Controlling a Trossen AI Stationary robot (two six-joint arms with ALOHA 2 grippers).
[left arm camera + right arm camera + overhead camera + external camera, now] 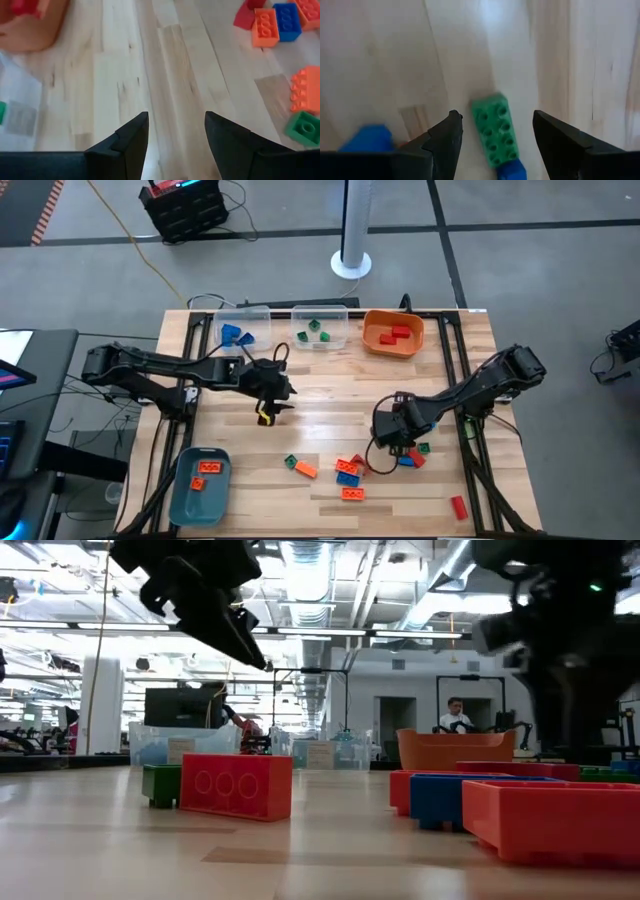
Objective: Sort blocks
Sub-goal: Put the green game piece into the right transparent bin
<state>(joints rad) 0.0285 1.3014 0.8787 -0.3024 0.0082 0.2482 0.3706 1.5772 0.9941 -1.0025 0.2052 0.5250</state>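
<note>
Mid-sort at the wooden table (330, 405): I have my right gripper (495, 137) hanging low over the cluster of small studded plastic bricks (350, 470) near the front, its fingers spread apart and empty, a green studded brick (494, 130) lying between them on the wood with a blue brick (512, 171) touching its end. My left gripper (176, 131) sits over bare boards near the table's middle, likewise released and holding nothing.

As I read it, the job is partly done. Along the far edge, one clear plastic bin (240, 330) holds blue pieces, a second clear bin (320, 328) holds green ones, and the orange plastic bin (393, 333) holds red ones; the teal tray (200, 485) at the near left corner carries two orange bricks.

Still loose are about ten pieces: orange, blue, red and green bricks bunched below the right arm, a green-and-orange pair (298, 467) just left of them, and one red brick (459, 506) apart near the right front corner. The green one looks next in line.
</note>
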